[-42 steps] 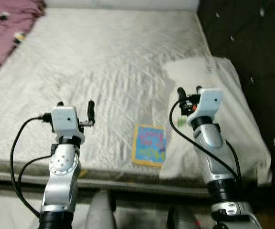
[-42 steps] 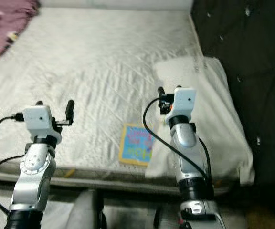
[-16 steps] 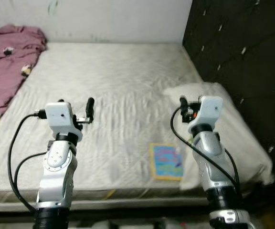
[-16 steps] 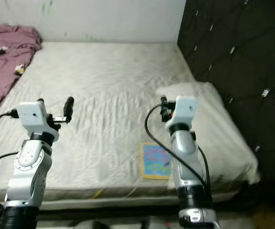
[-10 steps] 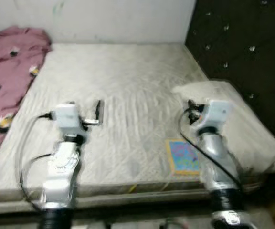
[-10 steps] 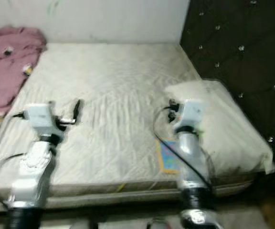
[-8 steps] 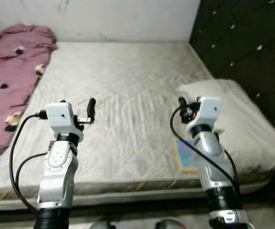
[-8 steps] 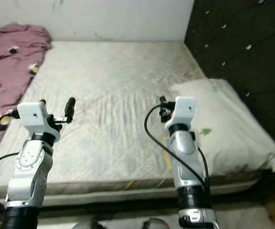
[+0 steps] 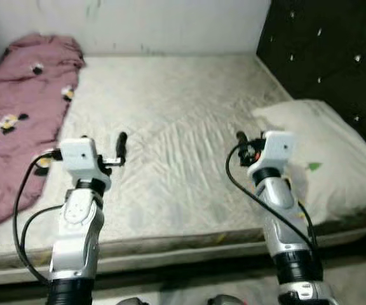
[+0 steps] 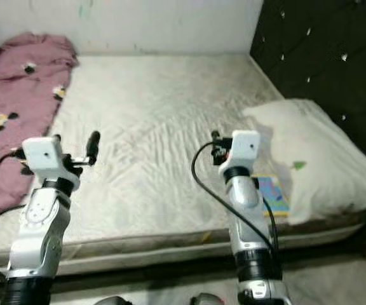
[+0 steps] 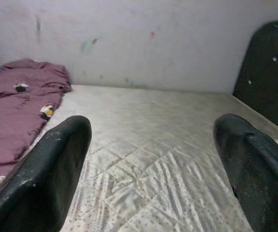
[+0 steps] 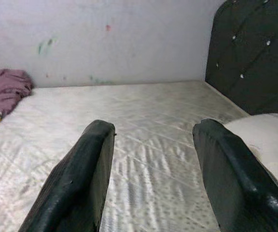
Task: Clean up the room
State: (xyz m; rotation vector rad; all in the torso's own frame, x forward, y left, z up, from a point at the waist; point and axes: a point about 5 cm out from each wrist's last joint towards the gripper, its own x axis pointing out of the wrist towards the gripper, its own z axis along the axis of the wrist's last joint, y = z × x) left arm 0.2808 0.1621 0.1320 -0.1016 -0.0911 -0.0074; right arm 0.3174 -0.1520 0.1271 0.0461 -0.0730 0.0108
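We faced the bed (image 9: 170, 127), its mattress reaching from 6 toward the wall (image 9: 170, 25) at 12 o'clock. A blanket (image 9: 24, 108) lay along the mattress at 10 o'clock. A pillow (image 10: 316, 159) rested at 3 o'clock against the headboard (image 9: 329, 51). A book (image 10: 273, 196) lay at 4 o'clock, just beside the pillow's near edge, near the mattress front.

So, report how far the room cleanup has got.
Nothing looks done yet. Both the left gripper and right gripper are open with nothing in them, raised in front of the mattress. Left to tidy: the maroon blanket heaped along the mattress's left side, and the colourful book beside the pillow.
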